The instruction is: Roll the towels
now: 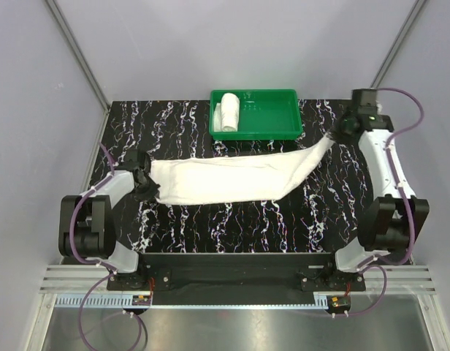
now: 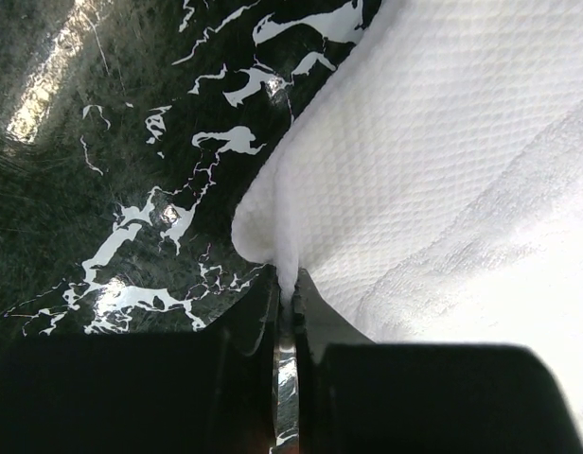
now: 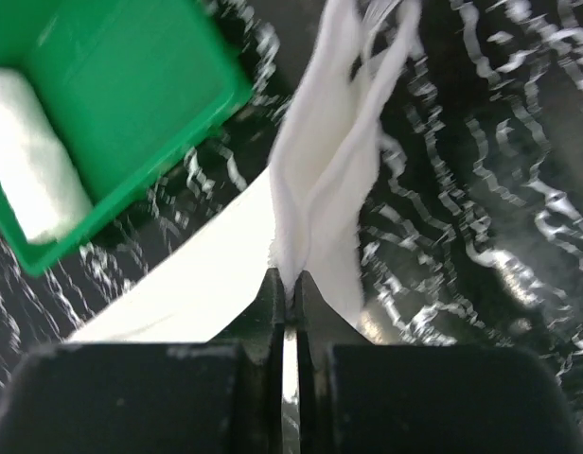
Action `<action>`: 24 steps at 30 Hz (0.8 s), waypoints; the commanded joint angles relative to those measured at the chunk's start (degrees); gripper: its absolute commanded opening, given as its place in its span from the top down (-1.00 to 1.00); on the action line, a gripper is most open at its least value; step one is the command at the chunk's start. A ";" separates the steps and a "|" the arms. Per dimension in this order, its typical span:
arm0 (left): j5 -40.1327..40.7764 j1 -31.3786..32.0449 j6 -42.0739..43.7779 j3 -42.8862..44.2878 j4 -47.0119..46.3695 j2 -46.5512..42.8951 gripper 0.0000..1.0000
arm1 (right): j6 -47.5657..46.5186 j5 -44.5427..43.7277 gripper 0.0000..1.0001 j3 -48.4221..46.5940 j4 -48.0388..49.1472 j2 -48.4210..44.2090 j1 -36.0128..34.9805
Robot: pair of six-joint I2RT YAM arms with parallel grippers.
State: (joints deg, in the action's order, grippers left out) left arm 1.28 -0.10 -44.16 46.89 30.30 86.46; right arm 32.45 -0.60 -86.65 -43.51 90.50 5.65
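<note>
Black marbled table [image 1: 232,219], white towel [image 1: 232,179], perhaps grey walls [image 1: 210,44]

Lit brightly and evenly from above in the top view, sharp, with only faint shadows. Overexposed on the long towel [image 2: 481,312] at the left wrist. Glares off the counter [image 2: 55,76] upper left. Blurs the dark tool [image 2: 288,298] up close. Smeared by motion around the green tray [image 3: 131,104] at the right wrist.

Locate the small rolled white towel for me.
The small rolled white terry towel lies in the left end of the green plastic tray, at the far middle of the table in the top view.
</note>
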 commanded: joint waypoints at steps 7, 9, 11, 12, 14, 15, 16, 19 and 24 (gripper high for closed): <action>-6.11 -0.25 3.03 -0.49 -0.78 -3.31 0.83 | 6.75 -15.90 1.00 -24.37 -13.43 13.10 -38.49; -6.82 -0.17 4.08 0.47 0.71 -4.45 0.69 | 8.07 -18.28 1.00 -36.23 -17.55 21.53 -45.77; -7.25 -0.17 4.78 1.44 1.94 -5.42 0.60 | 9.03 -18.65 1.00 -44.79 -21.60 31.08 -49.75; -7.34 -0.34 5.31 1.53 2.13 -5.85 0.57 | 9.39 -18.30 1.00 -49.44 -23.27 34.36 -51.34; -8.04 -1.30 6.01 1.80 2.65 -6.04 0.53 | 10.61 -17.60 1.00 -62.98 -26.35 43.48 -55.65; -8.48 -1.74 6.80 1.88 3.26 -5.77 0.53 | 11.23 -15.77 1.00 -66.33 -26.89 45.97 -56.62; -8.83 -3.05 7.16 1.97 3.62 -5.08 0.53 | 11.93 -14.79 1.00 -69.58 -26.72 47.82 -57.58; -9.71 -5.70 8.04 1.36 4.06 -4.02 0.53 | 14.22 -9.61 1.00 -62.37 -19.54 49.08 -60.14; -12.00 -9.12 8.83 1.36 3.71 -2.35 0.53 | 14.93 -6.18 1.00 -54.68 -10.30 47.66 -64.88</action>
State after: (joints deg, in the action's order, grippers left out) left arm -8.10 -7.92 -37.26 46.85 34.02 83.22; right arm 45.32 -9.78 -141.95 -60.18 139.79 -56.99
